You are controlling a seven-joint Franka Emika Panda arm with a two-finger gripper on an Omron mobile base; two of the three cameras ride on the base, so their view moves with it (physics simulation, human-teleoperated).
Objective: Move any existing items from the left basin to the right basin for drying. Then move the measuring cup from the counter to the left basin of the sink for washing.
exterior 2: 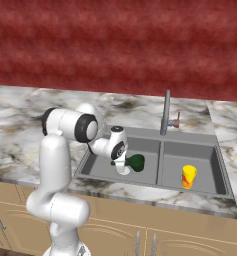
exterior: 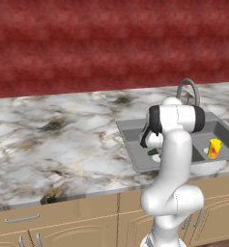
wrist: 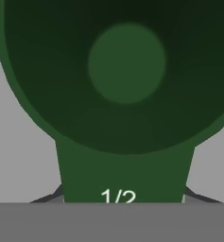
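Dark green measuring cup: held by its handle low inside the left basin for washing; gripper fingers clamped on it. Yellow cup: beyond the divider, drying.

I see the marble counter carrying the double-basin sink (grey metal). The yellow cup stands in its right basin.

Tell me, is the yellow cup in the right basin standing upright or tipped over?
Upright. The yellow cup stands on the floor of the right basin, taller than wide, its open rim facing up.
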